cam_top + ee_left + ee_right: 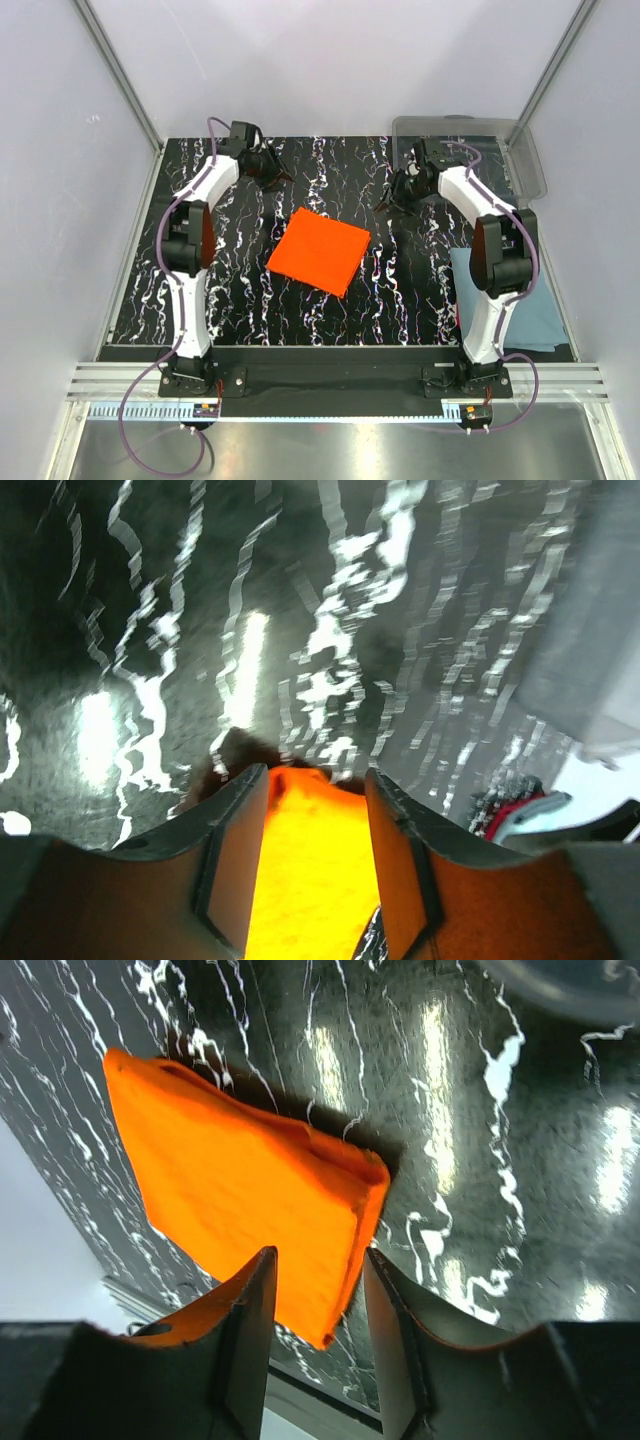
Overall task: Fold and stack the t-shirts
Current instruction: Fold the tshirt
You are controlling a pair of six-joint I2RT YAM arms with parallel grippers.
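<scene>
Your left gripper (278, 172) is open and holds nothing. Your right gripper (393, 200) is open too, with nothing in it. The orange t-shirt (318, 250) lies folded flat on the desk (230, 300), between the two grippers and nearer the arm bases. Neither gripper touches it. The blue-grey t-shirt (545, 305) lies well behind your right gripper, by that arm's base. The clear bin (528, 160) sits just right of that gripper.

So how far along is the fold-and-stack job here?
Done: the orange t-shirt lies folded in a flat square in the middle of the table. In hand: nothing; the left fingers and right fingers are open and empty. Left: the blue-grey t-shirt lies apart at the right near edge, partly hidden by the right arm, not stacked; whether it is folded I cannot tell.
</scene>
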